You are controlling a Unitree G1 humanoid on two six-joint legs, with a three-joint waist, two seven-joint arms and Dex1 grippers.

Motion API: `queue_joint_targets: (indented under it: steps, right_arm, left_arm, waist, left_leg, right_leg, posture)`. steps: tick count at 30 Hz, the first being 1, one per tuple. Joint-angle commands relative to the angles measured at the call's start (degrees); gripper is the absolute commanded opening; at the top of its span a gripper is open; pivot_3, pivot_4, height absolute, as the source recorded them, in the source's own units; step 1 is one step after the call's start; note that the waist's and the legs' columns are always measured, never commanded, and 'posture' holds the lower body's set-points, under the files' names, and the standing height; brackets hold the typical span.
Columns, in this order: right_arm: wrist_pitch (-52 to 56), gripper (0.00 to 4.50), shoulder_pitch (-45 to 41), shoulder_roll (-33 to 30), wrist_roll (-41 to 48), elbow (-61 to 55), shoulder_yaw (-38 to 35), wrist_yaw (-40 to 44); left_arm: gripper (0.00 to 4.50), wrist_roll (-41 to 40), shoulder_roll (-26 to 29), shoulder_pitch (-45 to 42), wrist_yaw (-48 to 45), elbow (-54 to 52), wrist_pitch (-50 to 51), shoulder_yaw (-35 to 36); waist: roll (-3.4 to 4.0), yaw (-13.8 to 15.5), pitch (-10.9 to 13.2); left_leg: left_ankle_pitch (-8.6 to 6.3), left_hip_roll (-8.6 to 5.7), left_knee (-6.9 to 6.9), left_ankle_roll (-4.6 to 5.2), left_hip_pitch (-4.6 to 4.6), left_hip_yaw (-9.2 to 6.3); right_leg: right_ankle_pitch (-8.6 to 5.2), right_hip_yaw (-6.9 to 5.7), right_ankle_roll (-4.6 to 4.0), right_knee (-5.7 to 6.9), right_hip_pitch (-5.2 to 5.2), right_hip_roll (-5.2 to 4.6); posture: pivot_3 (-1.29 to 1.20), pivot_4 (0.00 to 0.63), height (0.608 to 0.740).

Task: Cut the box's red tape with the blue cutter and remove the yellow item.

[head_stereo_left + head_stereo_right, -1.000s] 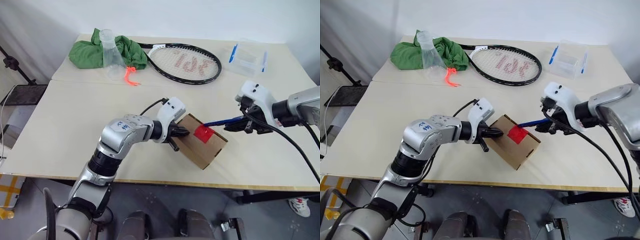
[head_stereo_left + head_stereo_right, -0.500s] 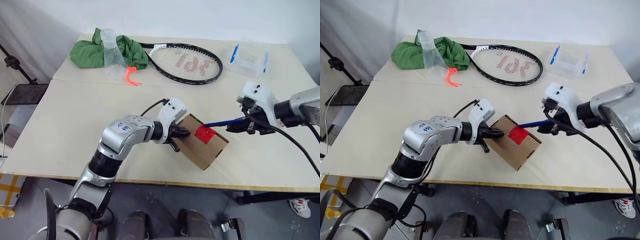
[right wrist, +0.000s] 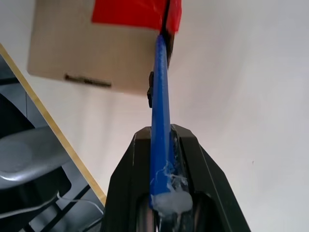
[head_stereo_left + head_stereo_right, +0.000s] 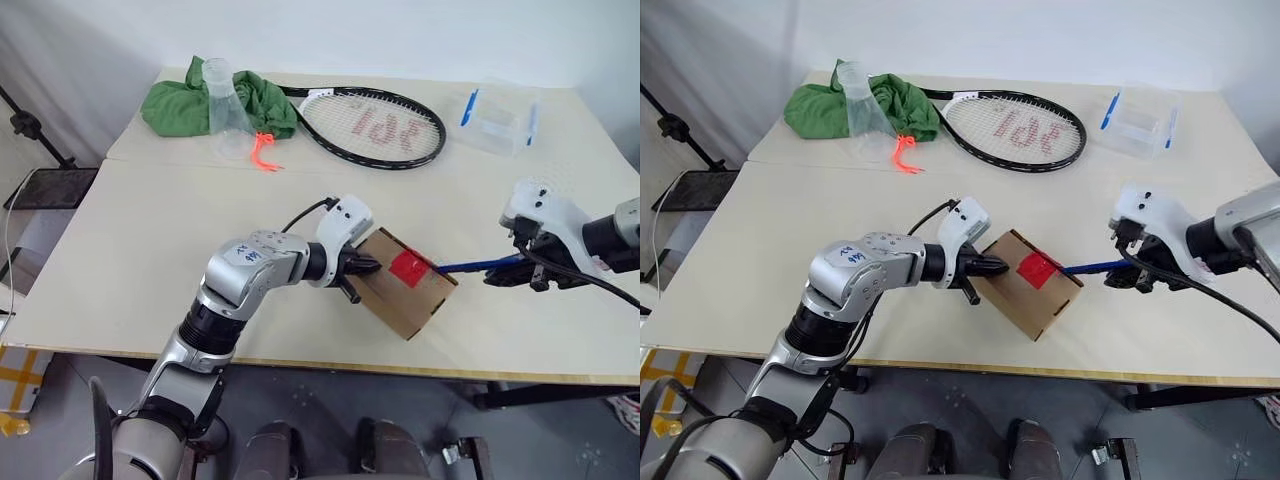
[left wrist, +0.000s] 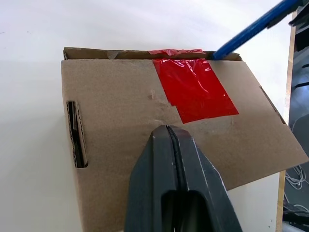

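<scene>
While red tape (image 5: 195, 90) seals it, the box (image 5: 145, 145) hides its contents.

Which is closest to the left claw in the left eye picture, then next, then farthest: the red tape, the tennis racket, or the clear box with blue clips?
1. The red tape, just beside the left claw, on the box.
2. The tennis racket, further back, mid-table.
3. The clear box, far back corner on the right.

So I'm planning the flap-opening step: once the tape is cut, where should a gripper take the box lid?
Probably the box lid's far edge beside the red tape, coming from the right gripper side; that edge looks slightly lifted, while the shut left gripper presses the near part.
</scene>
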Motion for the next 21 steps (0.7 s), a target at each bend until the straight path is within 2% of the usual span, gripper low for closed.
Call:
queue_joint_targets:
  steps: [1, 7, 13, 17, 20, 21]
  right_arm:
    - [-0.64, 0.13, 0.49, -1.09, 0.04, -1.68, -0.38, 1.47]
    - [-1.2, 0.13, 2.14, -3.41, 0.15, -0.49, -4.08, 1.81]
    - [-3.8, 0.13, 6.38, -3.82, 4.22, 5.19, -18.01, 2.59]
    - [-9.74, 0.13, 12.23, 1.3, 4.07, 11.52, -28.65, -1.17]
    - [-13.48, 0.13, 17.82, 3.55, 1.78, 14.69, -30.88, -4.29]
    - [-16.1, 0.13, 20.98, 6.93, 0.76, 17.47, -32.79, -7.21]
  left_arm:
    - [0.01, 2.55, 0.54, 1.59, 2.08, 3.56, 1.84, -1.73]
    - [0.01, 2.64, 0.93, 1.79, 2.08, 3.35, 1.83, -1.68]
    - [0.01, 2.7, 1.87, 1.85, 1.25, 3.44, 1.23, -2.31]
    - [0.01, 2.89, 2.2, 1.41, 0.58, 4.13, -0.26, -2.98]
    - [0.01, 2.73, 1.86, 1.01, 0.5, 4.83, -1.02, -2.86]
    - [0.01, 2.59, 1.81, 0.98, 0.18, 4.73, -2.13, -2.6]
  waist:
    - [0.0, 0.01, 0.0]
    - [0.0, 0.0, 0.0]
    - [0.0, 0.05, 0.0]
    - [-0.06, 0.0, -0.02]
    - [-0.05, 0.0, -0.02]
    - [-0.03, -0.03, -0.03]
  left_leg:
    - [0.0, 0.0, 0.0, 0.0, 0.0, 0.0]
    - [0.0, 0.0, 0.0, 0.0, 0.0, -0.01]
    - [0.0, 0.0, 0.0, 0.0, 0.01, -0.01]
    - [0.0, 0.01, 0.0, 0.0, 0.1, -0.01]
    - [-0.01, 0.03, -0.16, -0.02, 0.65, -0.04]
    - [-0.02, 0.05, -0.16, -0.04, 0.7, -0.07]
  right_leg:
    - [0.0, 0.0, 0.0, 0.0, 0.0, 0.0]
    - [0.0, 0.0, 0.0, 0.0, 0.01, -0.01]
    - [0.0, 0.0, 0.0, 0.0, 0.02, -0.01]
    - [0.0, -0.02, 0.0, -0.02, 0.13, 0.01]
    - [0.0, -0.06, -0.01, -0.23, 0.69, 0.01]
    - [0.0, -0.08, -0.01, -0.27, 0.79, 0.02]
  posture:
    - [0.0, 0.15, 0.74]
    - [0.0, 0.15, 0.74]
    - [0.0, 0.15, 0.74]
    - [0.0, 0.15, 0.74]
    - [0.0, 0.15, 0.74]
    - [0.0, 0.15, 0.74]
